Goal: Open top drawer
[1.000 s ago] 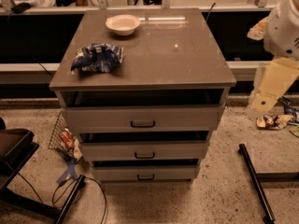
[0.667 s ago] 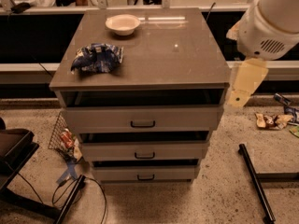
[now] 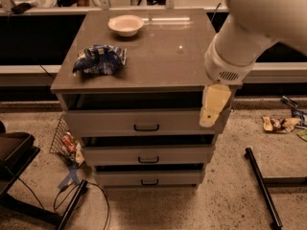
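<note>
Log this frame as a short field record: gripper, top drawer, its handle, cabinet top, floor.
gripper: in front of the cabinet's right front corner, overlapping the top drawer's right end in this view
top drawer: inside not showing, dark gap above its front
handle: at the middle of the front, gripper not on it
cabinet top: white bowl at the back, blue bag at the left
floor: wrappers to the right
</note>
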`<state>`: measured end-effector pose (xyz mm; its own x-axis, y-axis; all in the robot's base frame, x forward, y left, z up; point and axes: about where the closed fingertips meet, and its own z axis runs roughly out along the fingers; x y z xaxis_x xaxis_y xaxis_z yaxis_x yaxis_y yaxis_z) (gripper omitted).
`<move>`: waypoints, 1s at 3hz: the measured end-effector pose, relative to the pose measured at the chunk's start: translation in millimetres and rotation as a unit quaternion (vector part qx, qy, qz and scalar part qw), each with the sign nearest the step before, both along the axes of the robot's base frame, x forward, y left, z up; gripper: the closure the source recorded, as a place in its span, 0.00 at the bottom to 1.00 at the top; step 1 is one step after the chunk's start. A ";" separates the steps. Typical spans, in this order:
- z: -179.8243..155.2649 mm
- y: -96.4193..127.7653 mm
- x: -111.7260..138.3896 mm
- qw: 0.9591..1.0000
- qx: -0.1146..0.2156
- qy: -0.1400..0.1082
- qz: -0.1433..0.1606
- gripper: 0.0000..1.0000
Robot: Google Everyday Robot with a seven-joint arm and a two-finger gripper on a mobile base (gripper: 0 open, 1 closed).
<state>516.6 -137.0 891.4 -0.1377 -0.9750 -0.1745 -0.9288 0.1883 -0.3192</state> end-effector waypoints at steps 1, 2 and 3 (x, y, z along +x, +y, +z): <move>-61.9 13.7 -16.4 1.000 -0.020 0.013 -0.005 0.00; -97.6 23.9 -32.2 1.000 -0.014 0.023 -0.008 0.00; -103.4 24.4 -34.7 1.000 -0.015 0.025 -0.007 0.00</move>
<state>481.9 -112.6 788.0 -0.1596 -0.9776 -0.1374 -0.9410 0.1927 -0.2781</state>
